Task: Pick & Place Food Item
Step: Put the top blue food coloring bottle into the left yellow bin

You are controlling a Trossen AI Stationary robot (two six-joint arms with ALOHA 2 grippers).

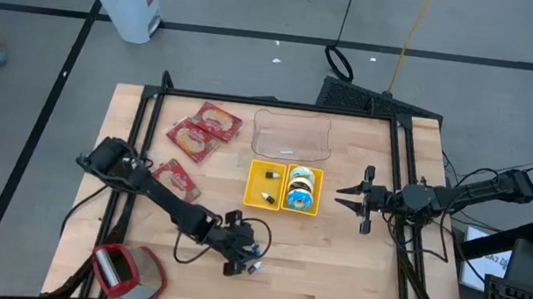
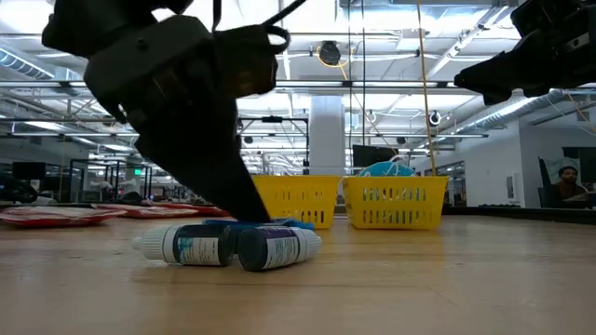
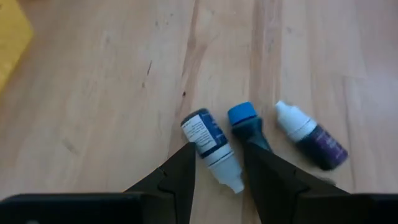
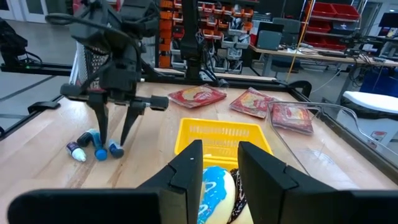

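The left gripper (image 3: 217, 168) is down at the table's front edge with its fingers apart, straddling one small bottle (image 3: 212, 147) — the bottle lies on its side, its long axis running roughly along the fingers rather than across them, white tip toward the wrist. Three more bottles (image 3: 311, 134) lie just beside it. The right gripper (image 1: 360, 198), part open and empty, hangs by the yellow basket (image 1: 262, 172) — much farther off.

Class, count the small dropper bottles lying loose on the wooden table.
4, all lying together under the left pincer: a white-capped bottle between its fingers, a blue-capped bottle beside it, and a purple bottle on the far side. The fourth is mostly hidden behind a finger in the left wrist view.
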